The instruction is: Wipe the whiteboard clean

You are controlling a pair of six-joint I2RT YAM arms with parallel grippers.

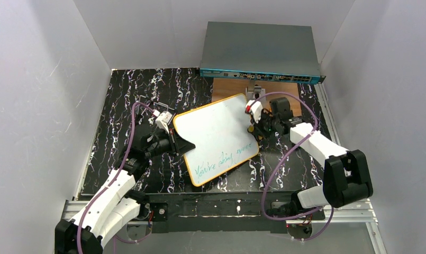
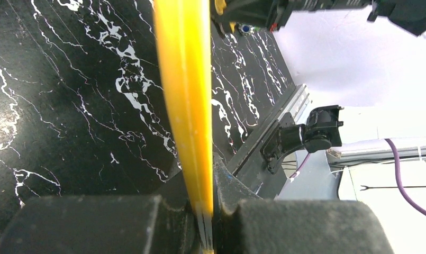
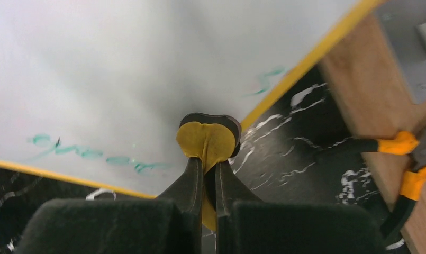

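Observation:
The whiteboard (image 1: 216,137) lies slanted across the middle of the black marbled table, white with an orange-yellow rim. Green handwriting (image 1: 221,159) runs along its near edge. My left gripper (image 1: 181,144) is shut on the board's left edge. In the left wrist view the rim (image 2: 187,106) runs edge-on into the closed left gripper (image 2: 202,211). My right gripper (image 1: 253,127) is at the board's right edge, shut on a small yellow pad with a black backing (image 3: 208,140). The right gripper (image 3: 209,169) holds the pad at the rim, over the white surface (image 3: 120,79). More green strokes (image 3: 89,153) show to the pad's left.
A grey flat switch box (image 1: 261,50) stands at the back. A brown wooden board (image 1: 226,87) lies in front of it, behind the whiteboard. An orange-handled tool (image 3: 406,159) sits by the wooden board (image 3: 369,90). White walls close in the table on three sides.

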